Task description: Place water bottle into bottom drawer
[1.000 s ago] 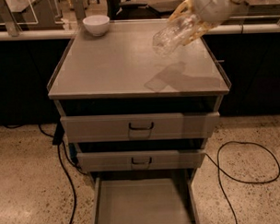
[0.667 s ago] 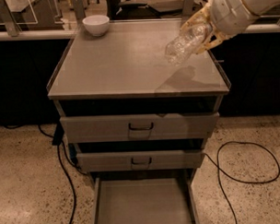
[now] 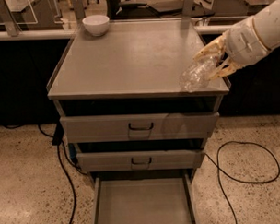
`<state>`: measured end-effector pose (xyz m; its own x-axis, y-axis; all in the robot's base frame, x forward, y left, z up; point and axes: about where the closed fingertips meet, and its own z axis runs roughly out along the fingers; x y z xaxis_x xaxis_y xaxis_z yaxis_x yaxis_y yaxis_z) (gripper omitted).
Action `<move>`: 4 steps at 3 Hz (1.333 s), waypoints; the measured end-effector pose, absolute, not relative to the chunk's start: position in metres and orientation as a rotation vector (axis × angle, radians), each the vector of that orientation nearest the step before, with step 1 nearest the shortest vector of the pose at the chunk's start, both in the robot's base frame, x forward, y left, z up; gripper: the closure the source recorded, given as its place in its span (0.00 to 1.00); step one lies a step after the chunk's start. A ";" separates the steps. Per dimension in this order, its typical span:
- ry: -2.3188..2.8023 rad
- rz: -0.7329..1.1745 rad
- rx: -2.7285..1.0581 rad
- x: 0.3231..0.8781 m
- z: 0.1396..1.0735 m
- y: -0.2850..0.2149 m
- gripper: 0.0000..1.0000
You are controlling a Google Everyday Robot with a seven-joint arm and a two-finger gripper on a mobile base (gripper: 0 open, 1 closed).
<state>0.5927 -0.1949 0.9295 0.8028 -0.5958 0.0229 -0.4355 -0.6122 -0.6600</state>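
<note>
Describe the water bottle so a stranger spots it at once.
Find the grey metal cabinet. Over its top's right front corner, the gripper holds the water bottle tilted. It is clear, crinkled plastic, unlike the white bowl at the back left.

No readable text anywhere, pincer (image 3: 212,62) holding water bottle (image 3: 195,76) over cabinet (image 3: 129,59) corner

The arm (image 3: 266,24) comes in from the right edge, its white-covered forearm sloping down toward the left. The thick white wrist (image 3: 242,42) carries the gripper (image 3: 206,66) out on the right side of the scene, pointing down and left. Its two pale yellow fingers (image 3: 212,47) sit one above the other, clamped on the water bottle (image 3: 193,77), which tilts down and left out of the grip.
</note>
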 end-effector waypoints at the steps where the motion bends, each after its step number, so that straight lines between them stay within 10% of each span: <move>1: 0.768 -0.266 -2.333 0.585 0.907 -0.201 1.00; 4: 0.702 -0.301 -2.349 0.556 0.933 -0.197 1.00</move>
<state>0.5556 -0.1967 0.9330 0.8294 -0.5578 0.0297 -0.4063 -0.6389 -0.6533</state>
